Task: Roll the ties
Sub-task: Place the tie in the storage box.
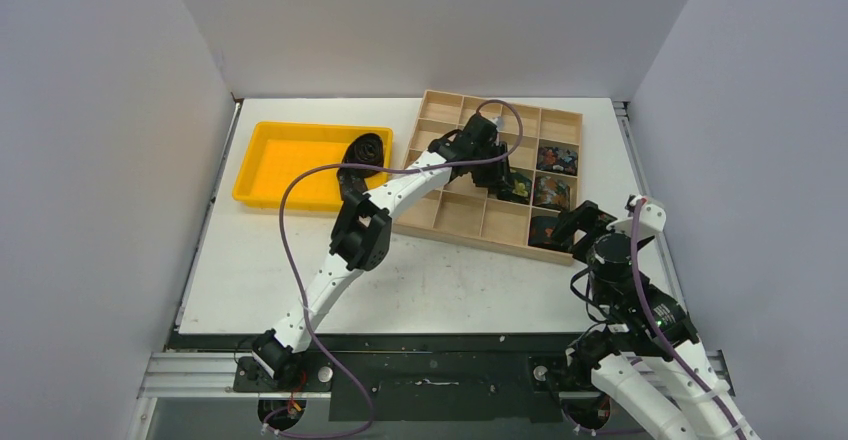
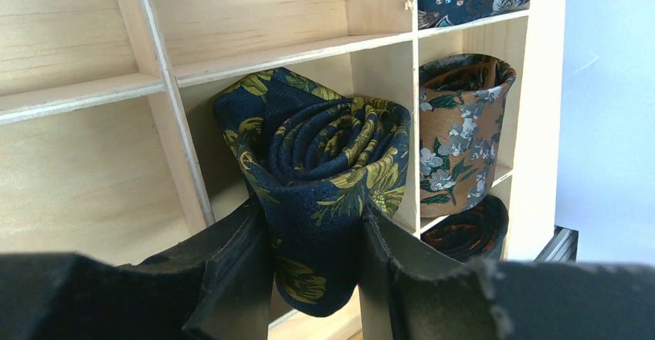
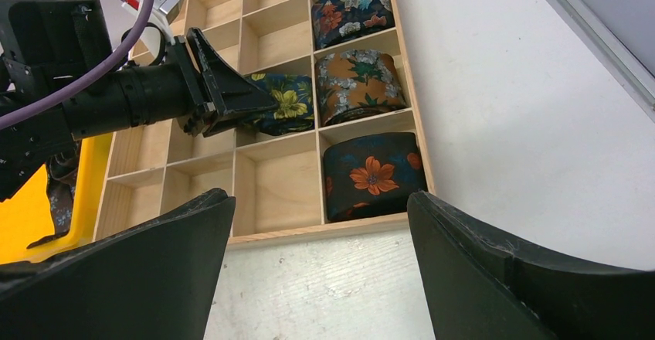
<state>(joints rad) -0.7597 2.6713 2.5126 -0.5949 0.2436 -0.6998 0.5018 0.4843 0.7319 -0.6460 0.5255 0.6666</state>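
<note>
Nearest, the right arm sits folded at the bench's (image 1: 400, 280) near right corner. The right gripper (image 3: 318, 197) stands wide and empty, facing the near edge of the wooden compartment tray (image 3: 278, 185).

The left arm stretches from its base diagonally across the bench, elbow raised and wrist angled down over the tray. The left gripper (image 2: 313, 224) is pinched narrow on a rolled navy tie with yellow-green flowers (image 2: 324, 147). It holds the coil at the compartment just left of the tray's right-hand column. Whether the coil rests on the compartment floor I cannot tell.

That column already holds three rolled ties: a dark one with an orange flower (image 3: 371, 174), an orange-brown one (image 3: 359, 85) and a navy floral one (image 3: 351, 11).

The step in hand looks like stowing this roll. The next move calls for seating it fully, then easing the fingers apart and lifting straight out so the coil does not spring open.

Farthest left lies the yellow bin (image 1: 290, 160).
</note>
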